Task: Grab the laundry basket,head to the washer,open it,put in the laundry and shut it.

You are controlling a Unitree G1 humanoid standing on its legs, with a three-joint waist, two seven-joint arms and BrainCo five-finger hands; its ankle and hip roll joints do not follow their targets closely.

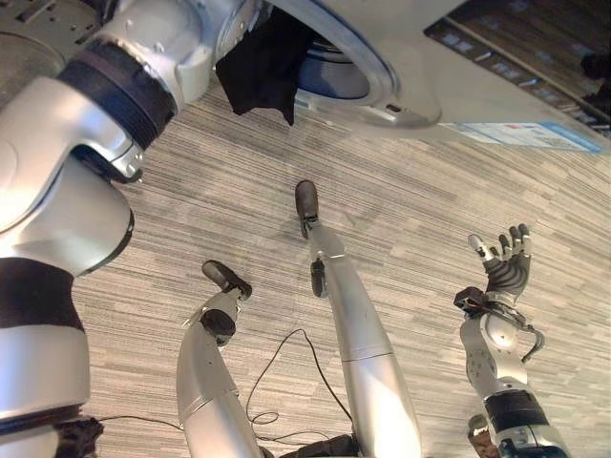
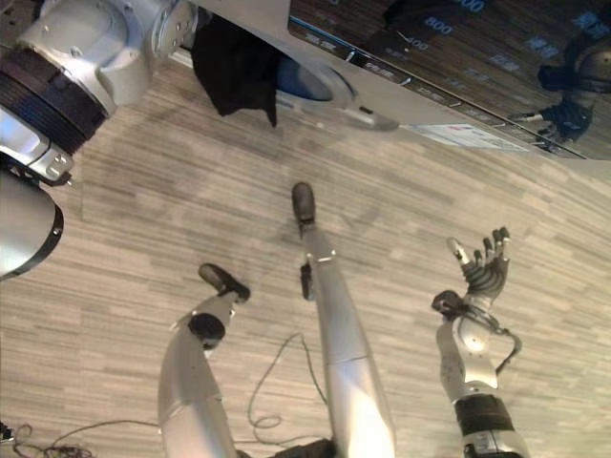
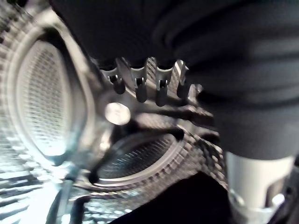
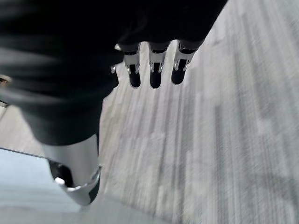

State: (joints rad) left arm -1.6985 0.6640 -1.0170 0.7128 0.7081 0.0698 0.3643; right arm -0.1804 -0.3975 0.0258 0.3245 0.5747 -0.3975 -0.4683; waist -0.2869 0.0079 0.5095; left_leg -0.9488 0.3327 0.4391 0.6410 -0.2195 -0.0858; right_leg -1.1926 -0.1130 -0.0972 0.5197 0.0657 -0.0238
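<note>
The washer (image 1: pixel 496 57) was found already open, its round port (image 1: pixel 382 91) uncovered above the striped floor (image 1: pixel 239 191). Reaching it and opening it could therefore be counted as done. The left arm was raised to the port, and in the left wrist view the perforated steel drum (image 3: pixel 42 107) was seen close ahead. The left hand (image 3: pixel 140 86) was held over the drum with fingers loosely extended and nothing visibly clasped. A dark garment (image 1: pixel 260 69) was draped at the lip of the port, part in and part hanging out. Loading was judged to be in progress, not finished. The right hand (image 1: pixel 506 267) was held low and well apart from the washer, palm inward, fingers spread and empty. The garment had yet to be pushed fully in, and the door had yet to be shut.
</note>
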